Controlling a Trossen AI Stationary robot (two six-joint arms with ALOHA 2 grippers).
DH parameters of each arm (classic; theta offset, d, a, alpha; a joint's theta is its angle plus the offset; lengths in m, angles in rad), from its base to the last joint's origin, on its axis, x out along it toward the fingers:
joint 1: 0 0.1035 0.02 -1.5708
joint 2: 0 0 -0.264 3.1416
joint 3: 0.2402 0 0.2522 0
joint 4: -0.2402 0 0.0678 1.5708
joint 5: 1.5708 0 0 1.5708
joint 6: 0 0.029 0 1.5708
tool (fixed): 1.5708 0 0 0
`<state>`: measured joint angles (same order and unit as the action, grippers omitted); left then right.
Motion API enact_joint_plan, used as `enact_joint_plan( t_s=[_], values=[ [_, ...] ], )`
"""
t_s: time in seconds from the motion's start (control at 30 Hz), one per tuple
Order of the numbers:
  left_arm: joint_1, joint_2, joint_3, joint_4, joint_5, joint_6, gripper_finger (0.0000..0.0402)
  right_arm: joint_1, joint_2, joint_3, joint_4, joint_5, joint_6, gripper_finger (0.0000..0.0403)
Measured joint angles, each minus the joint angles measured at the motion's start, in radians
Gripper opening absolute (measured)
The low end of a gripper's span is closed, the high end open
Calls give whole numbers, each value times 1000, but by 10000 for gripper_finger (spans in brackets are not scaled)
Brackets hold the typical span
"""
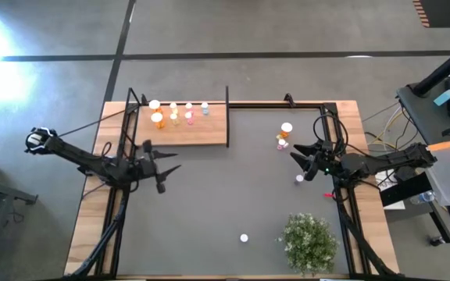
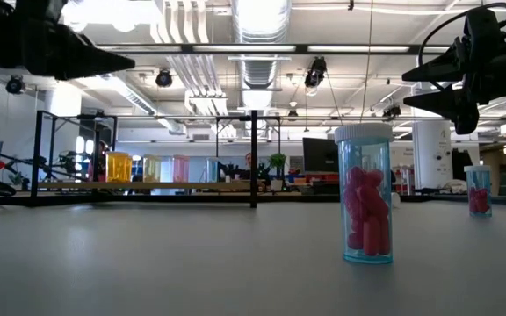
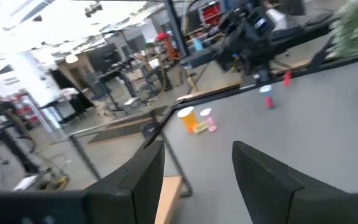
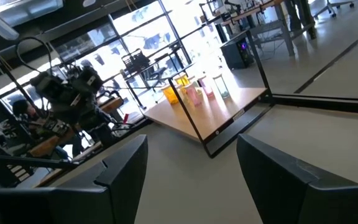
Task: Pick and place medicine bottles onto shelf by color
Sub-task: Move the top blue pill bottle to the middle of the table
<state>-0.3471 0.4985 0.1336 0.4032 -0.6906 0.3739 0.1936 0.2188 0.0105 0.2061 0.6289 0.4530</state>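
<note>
Looking straight down, I see my left gripper (image 1: 169, 173) above the grey mat (image 1: 233, 195), just in front of the shelf (image 1: 201, 129), fingers parted and empty. My right gripper (image 1: 297, 158) hangs near the mat's right side, fingers spread wide, holding nothing. On the shelf stand several medicine bottles (image 1: 180, 114) in a cluster. An orange bottle (image 1: 286, 129) and a small pink one (image 1: 282, 142) stand just beyond my right fingers, another small bottle (image 1: 299, 179) near them, and one white-capped bottle (image 1: 244, 237) beside the green plant (image 1: 311, 242).

At table height, a blue bottle of pink pills (image 2: 365, 195) stands upright close to the camera; a second such bottle (image 2: 478, 190) stands farther back on the right.

Past my left fingers (image 3: 145, 180), the orange and pink bottles stand together across the mat.

Past my right fingers (image 4: 126, 168), the shelf's bottles line up behind its black post (image 4: 188, 118).
</note>
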Motion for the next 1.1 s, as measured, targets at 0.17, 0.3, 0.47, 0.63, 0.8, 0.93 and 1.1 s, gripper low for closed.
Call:
enact_joint_plan(
  t_s=[0.17, 0.3, 0.47, 0.63, 0.8, 0.93, 1.1],
  values=[
    [1, -73, -53, -2, -33, 29, 173, 0, 0, 0, 0, 0, 0, 237],
    [1, -115, -96, -1, -85, 26, 173, 0, 0, 0, 0, 0, 0, 237],
    [1, -142, -125, -10, -119, 24, 173, 0, 0, 0, 0, 0, 0, 237],
    [1, -137, -125, -19, -120, -54, 173, 0, 0, 0, 0, 0, 0, 237],
    [1, -135, -126, -19, -119, -187, 173, 0, 0, 0, 0, 0, 0, 237],
    [1, -129, -126, -19, -119, -185, 173, 0, 0, 0, 0, 0, 0, 237],
    [1, -118, -127, -20, -119, -185, 173, 0, 0, 0, 0, 0, 0, 237]
  ],
)
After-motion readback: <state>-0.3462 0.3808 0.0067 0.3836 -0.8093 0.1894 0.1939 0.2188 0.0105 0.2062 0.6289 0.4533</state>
